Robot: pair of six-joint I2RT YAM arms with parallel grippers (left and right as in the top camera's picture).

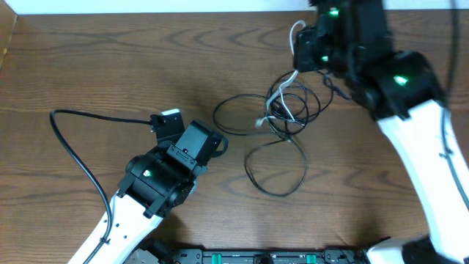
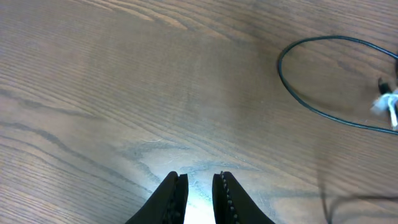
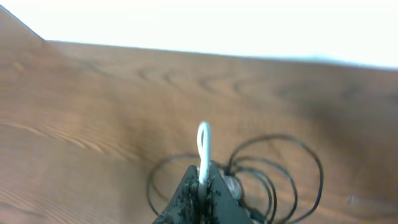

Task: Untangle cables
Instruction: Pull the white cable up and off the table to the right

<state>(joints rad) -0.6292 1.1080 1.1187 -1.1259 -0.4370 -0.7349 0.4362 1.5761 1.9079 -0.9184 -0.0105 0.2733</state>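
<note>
From where I stand, the cables lie in a loose tangle right of the middle of the wooden table. Several thin black loops overlap there, and 1 larger loop trails down towards the near edge.

A white cord runs up out of the knot to the right gripper, which sits at the far side of the table just beyond the tangle. In the right wrist view its fingers are pressed together on that white cord, and a small white loop pokes up past the right gripper's tips. The black cables curl on the wood just behind them.

The left gripper is well above the table to the left of the tangle, pointing towards it and near its leftmost loop as seen from above (they do not touch). In its own camera the 2 fingers of the left gripper stand only a narrow slit apart. Bare, brightly lit wood shows between them, so they pinch nothing.

Up in the right corner of that view, well away from the fingertips, sits 1 black loop of the cables with a blurred white bit beside it. The left arm's own thicker black lead sweeps across the wood on its far side, apart from the tangle.
</note>
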